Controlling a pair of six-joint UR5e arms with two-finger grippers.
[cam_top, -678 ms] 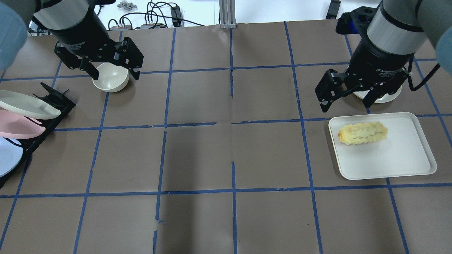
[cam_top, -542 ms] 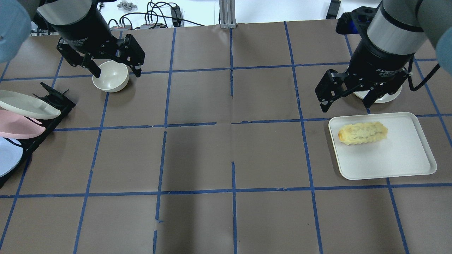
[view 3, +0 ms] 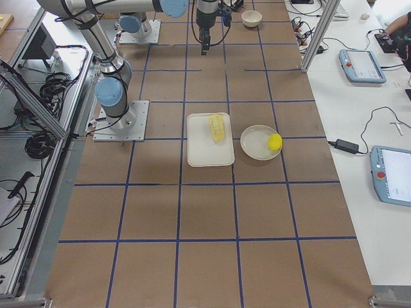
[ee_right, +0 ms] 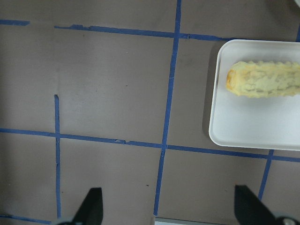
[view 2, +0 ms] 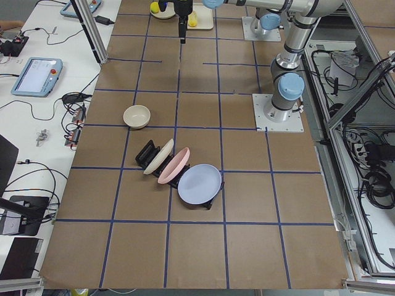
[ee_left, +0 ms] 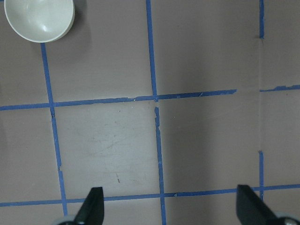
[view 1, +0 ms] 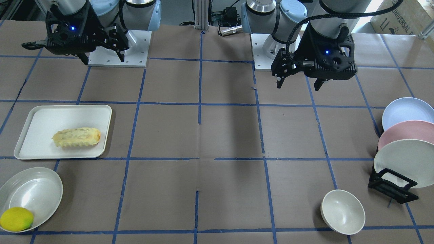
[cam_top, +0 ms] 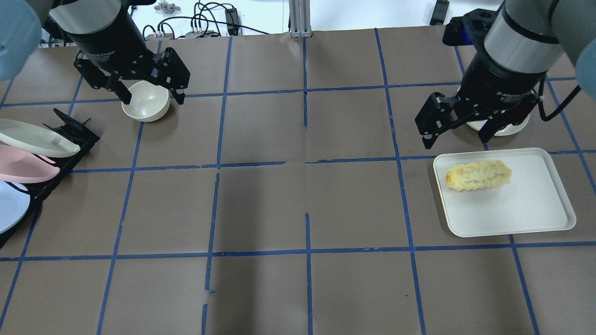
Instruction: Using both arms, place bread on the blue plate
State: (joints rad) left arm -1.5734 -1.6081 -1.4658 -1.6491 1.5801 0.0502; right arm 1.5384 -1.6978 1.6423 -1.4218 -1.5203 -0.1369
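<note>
The bread (cam_top: 478, 175) lies on a white tray (cam_top: 512, 214) at the table's right; it also shows in the front view (view 1: 76, 137) and the right wrist view (ee_right: 267, 79). The blue plate (view 1: 407, 110) stands in a black rack at the table's left edge, nearest the robot (cam_top: 9, 207). My left gripper (cam_top: 152, 98) is open and empty, high above the table's left half (view 1: 298, 86). My right gripper (cam_top: 455, 136) (view 1: 103, 61) is open and empty, high above the table beside the tray.
A pink plate (view 1: 405, 134) and an off-white plate (view 1: 403, 162) stand in the same rack. A cream bowl (view 1: 343, 211) sits at the far left. A shallow dish (view 1: 34, 189) holding a yellow lemon (view 1: 16, 218) sits beyond the tray.
My left gripper has stayed in place, still open. My right gripper, the bread and the plates have not moved.
</note>
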